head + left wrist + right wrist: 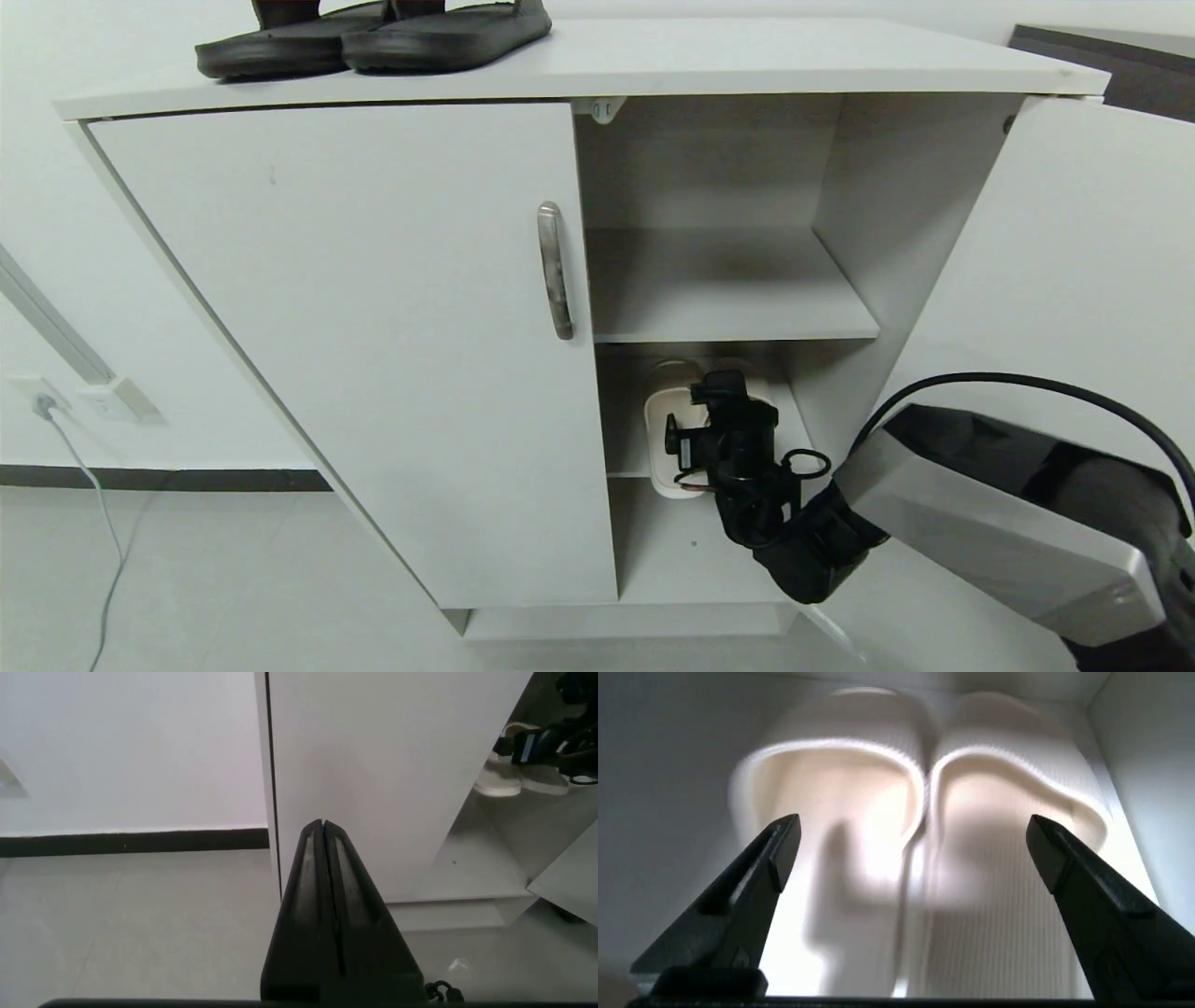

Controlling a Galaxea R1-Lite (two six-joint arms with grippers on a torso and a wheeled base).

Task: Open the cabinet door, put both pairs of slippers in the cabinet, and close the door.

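Head view: cabinet (pixel 597 65) stands with its left door (pixel 355 355) shut and its right door (pixel 1074 261) swung wide. The black slippers (pixel 373 42), 1 pair side by side, sit on the cabinet top near the front edge, above the shut door. Their far ends are cut off, so I cannot fix their long axis. The white slippers (pixel 665 439) lie on the lower shelf inside the open half, below the bare middle shelf (pixel 728 289). The right gripper (pixel 695 411) is reached in past their near ends. Left wrist view: the left gripper (pixel 323 826) has its 2 fingers pressed together on nothing. It hangs low, pointing at the foot of the shut door, near the floor, with the white pair off to one side in the open compartment. Right wrist view: the right claw's fingers (pixel 747 887) are spread wide, gripping nothing. The white pair lies directly ahead, the 2 slippers touching along their inner edges, long axes running away from the claw into the cabinet. Judgement: 1 pair is stowed, and the black pair is next, lying up and to the robot's left of the right claw. It is on the left arm's side, though that arm is low. No brand, label or writing is readable.
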